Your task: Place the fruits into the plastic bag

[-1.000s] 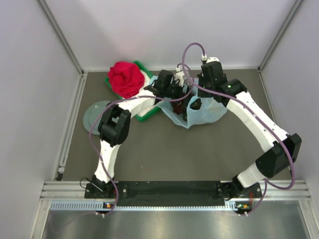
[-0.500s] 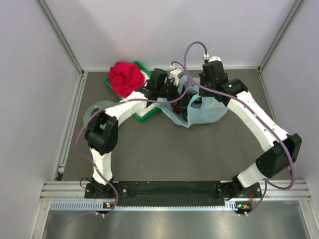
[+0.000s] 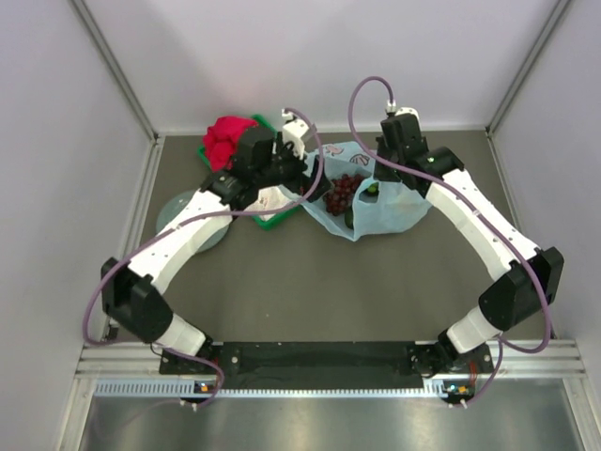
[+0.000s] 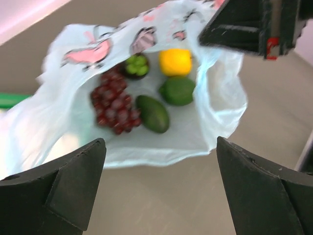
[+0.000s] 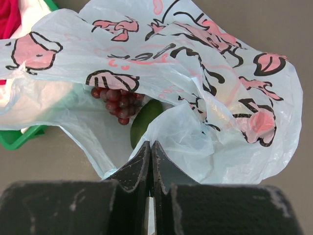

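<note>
From my remote seat I see a dark grey-brown tabletop (image 3: 282, 282) boxed in by plain white wall panels (image 3: 319, 56) at the left, back and right. Aluminium corner posts (image 3: 113, 66) join them. A slotted metal rail (image 3: 122, 359) lines the near edge, with a brushed steel sheet (image 3: 319, 423) below it. The light is soft and even.

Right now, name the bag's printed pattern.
Pink shapes, black outlines, on the plastic bag; clearest in right wrist view.

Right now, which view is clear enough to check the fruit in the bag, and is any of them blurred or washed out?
Left wrist: soft with blur, plastic bag rim glaring pale, yet grapes and citrus read by colour. Right wrist: crisp bag print, but folds hide most fruit. Top external: even light, sharp, fruit tiny.
</note>
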